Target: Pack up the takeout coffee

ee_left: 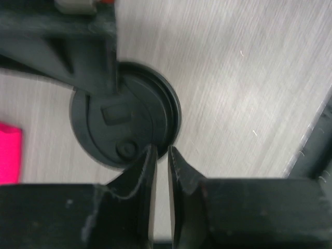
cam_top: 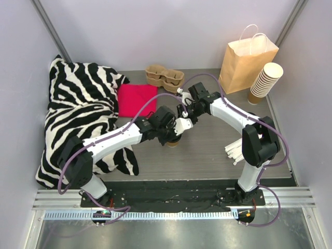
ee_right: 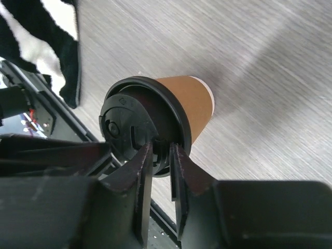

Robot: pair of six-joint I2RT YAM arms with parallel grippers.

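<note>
Takeout coffee (ee_right: 193, 102): upright on the grey worktop (cam_top: 207, 153), tan wall, black lid (ee_left: 129, 116) on, directly under both end effectors.
Left end effector (ee_left: 162, 153): fingers drawn nearly together, holding nothing, just over the lid's edge.
Right end effector (ee_right: 161, 151): fingers likewise close, at the lid's edge but not clamped on it.
Pink cloth (cam_top: 136, 99): left of and beyond the left end effector.
Paper bag (cam_top: 246, 62): well beyond the right end effector, with a stack of lidless cups (cam_top: 265, 80) just beside it.
</note>
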